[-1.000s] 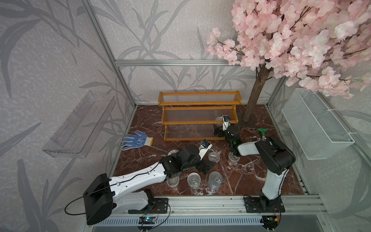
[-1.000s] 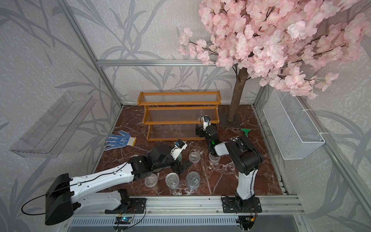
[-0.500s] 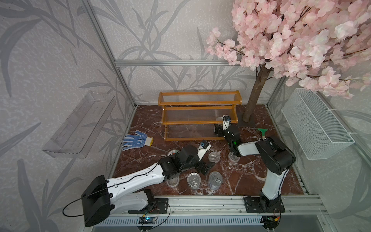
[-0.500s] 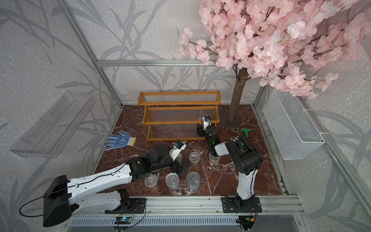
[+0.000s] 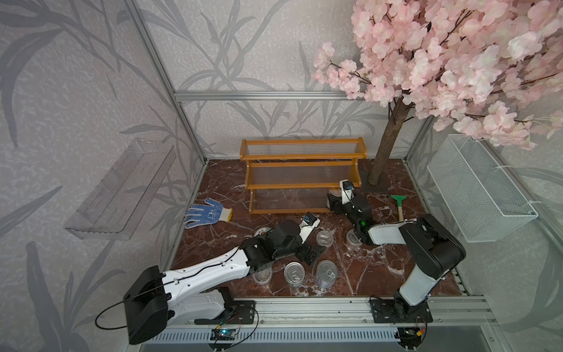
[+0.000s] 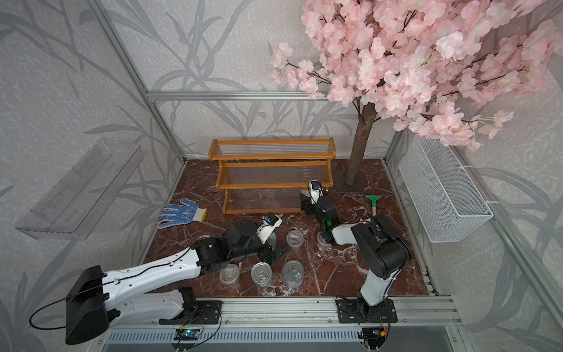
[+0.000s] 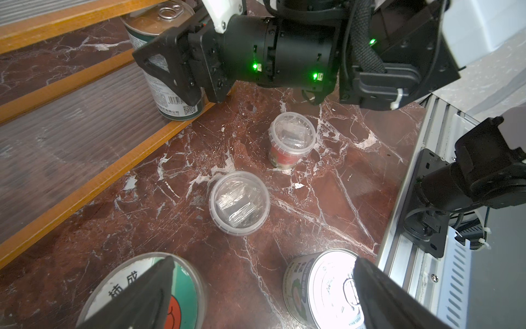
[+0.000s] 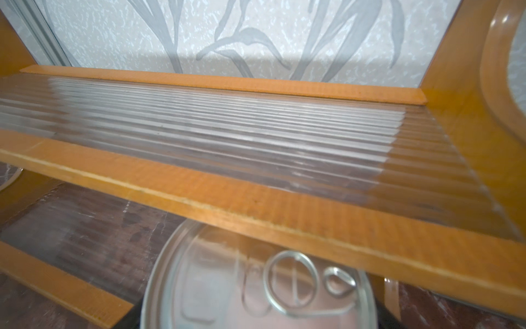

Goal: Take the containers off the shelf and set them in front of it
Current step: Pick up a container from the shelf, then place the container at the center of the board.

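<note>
shelf (image 5: pixel 304 175) on red marble tabletop (image 5: pixel 380 268); leaf-print walls (image 5: pixel 91 91); blossom tree (image 5: pixel 384 143) beside it

We see one can (image 7: pixel 163 65) upright on the shelf's (image 5: pixel 301 164) lowest tier, cups (image 7: pixel 239 202) and other cans (image 5: pixel 294 273) standing before it

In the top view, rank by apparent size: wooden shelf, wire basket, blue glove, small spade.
Largest: wooden shelf and wire basket, alike; basket may be nearer the camera.
Then blue glove.
Smallest: small spade.
</note>
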Motion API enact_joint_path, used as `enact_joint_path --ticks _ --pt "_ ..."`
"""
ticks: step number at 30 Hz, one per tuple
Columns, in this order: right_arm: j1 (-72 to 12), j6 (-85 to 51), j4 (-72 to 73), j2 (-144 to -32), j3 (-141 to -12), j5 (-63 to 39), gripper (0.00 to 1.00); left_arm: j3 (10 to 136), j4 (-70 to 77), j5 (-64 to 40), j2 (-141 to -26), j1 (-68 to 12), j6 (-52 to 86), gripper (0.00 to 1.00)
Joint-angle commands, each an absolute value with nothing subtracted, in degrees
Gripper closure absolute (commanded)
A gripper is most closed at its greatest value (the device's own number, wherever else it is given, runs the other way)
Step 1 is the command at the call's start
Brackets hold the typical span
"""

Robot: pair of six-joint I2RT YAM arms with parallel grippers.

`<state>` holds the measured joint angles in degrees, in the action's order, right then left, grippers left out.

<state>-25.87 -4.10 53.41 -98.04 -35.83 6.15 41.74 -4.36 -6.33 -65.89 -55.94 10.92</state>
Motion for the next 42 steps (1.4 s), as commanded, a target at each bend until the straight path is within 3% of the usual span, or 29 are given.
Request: enact_joint_path --ticks 1,8,13,21,26,36,38,42 --pt "-26.0 -2.3 54.8 -93.5 -35.3 4.7 0.36 42.0 -4.5 -6.7 -66.1 -55.5 10.1 0.00" --pt "-26.0 -1.8 49.8 -87.1 -32.5 1.1 0.37 42.6 -4.6 -6.8 -66.3 -55.3 9.8 0.00" --pt "-26.0 0.4 41.7 -76.1 -28.3 -2.4 0.37 44.0 -4.7 -7.9 -66.7 -55.1 10.1 0.00" --pt "-26.4 3.2 11.4 -49.4 -27.2 -11.5 0.37 44.8 -5.2 -9.2 -67.1 -53.9 9.3 0.00" --pt "-34.4 4.0 -6.8 -34.7 -29.1 -4.2 0.38 45.1 -5.4 -10.4 -67.0 -52.0 8.6 0.00" --pt "-50.6 -3.5 -28.7 -25.7 -31.8 12.8 0.39 43.2 -3.1 -14.1 -66.4 -45.9 5.8 0.00" --pt "-53.6 -15.7 -30.0 -24.9 -31.0 15.2 0.40 42.5 -2.8 -13.9 -65.7 -45.0 5.7 0.00" --pt "-58.7 -22.0 -34.4 -22.1 -28.5 24.0 0.41 41.0 -1.2 -13.6 -64.0 -43.6 7.7 0.00"
